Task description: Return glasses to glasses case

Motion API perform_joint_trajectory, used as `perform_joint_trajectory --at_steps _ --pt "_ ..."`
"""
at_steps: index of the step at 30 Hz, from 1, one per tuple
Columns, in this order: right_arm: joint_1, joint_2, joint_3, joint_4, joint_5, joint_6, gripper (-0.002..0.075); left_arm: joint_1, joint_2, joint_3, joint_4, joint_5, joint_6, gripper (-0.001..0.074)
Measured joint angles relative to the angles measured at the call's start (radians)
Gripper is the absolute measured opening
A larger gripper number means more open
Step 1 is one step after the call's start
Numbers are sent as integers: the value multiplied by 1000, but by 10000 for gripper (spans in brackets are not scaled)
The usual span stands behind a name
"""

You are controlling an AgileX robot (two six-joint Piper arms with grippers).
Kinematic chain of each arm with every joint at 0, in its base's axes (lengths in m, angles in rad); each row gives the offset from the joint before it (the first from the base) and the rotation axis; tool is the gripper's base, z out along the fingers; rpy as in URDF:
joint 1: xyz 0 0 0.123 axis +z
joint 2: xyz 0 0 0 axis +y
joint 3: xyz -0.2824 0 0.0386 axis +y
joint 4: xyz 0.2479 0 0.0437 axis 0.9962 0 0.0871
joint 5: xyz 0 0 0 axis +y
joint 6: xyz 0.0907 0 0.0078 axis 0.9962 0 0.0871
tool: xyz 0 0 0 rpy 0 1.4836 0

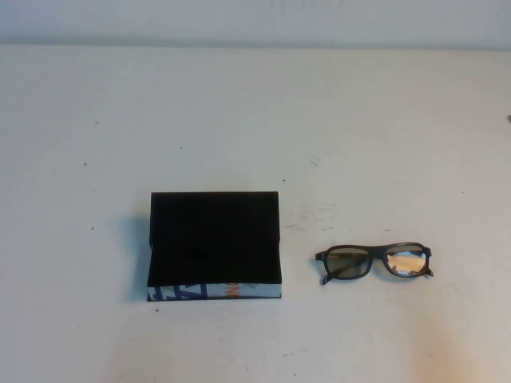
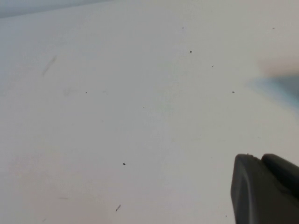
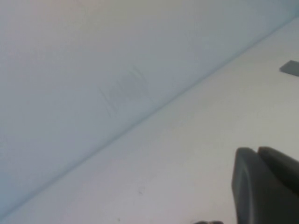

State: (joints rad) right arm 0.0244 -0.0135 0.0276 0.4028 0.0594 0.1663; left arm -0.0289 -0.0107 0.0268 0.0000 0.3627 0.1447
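Step in hand: the very start, as I judge it; nothing is picked up and neither of my arms shows in the high view.
Glasses: the glasses (image 1: 374, 262) lie on the table (image 1: 255, 112), lenses facing my side, to the right of the case and apart from it, with bare table between.
Case: the glasses case (image 1: 214, 245) sits open, flap lid raised at the back, black lining showing, white printed front edge toward me.
Right gripper: the right gripper (image 3: 268, 184) shows only as a dark corner in its wrist view, aimed at bare table and the far wall; its fingers are together, holding nothing.
Left gripper: the left gripper (image 2: 267, 186) hangs over bare table; only a dark edge of it shows, but its fingers are together.
Next move calls for: the glasses lie on my right, so probably my right arm; I would need to open the fingers, come down over the frame, likely at the bridge, and close gently.
Risk: thin frame, flat on the table; a pinch may slip.
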Motion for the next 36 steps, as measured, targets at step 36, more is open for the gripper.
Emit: perform_joint_trajectory --at_steps 36 --pt "179 1009 -785 42 954 -676 -11 0 0 0 0 1 0 -1"
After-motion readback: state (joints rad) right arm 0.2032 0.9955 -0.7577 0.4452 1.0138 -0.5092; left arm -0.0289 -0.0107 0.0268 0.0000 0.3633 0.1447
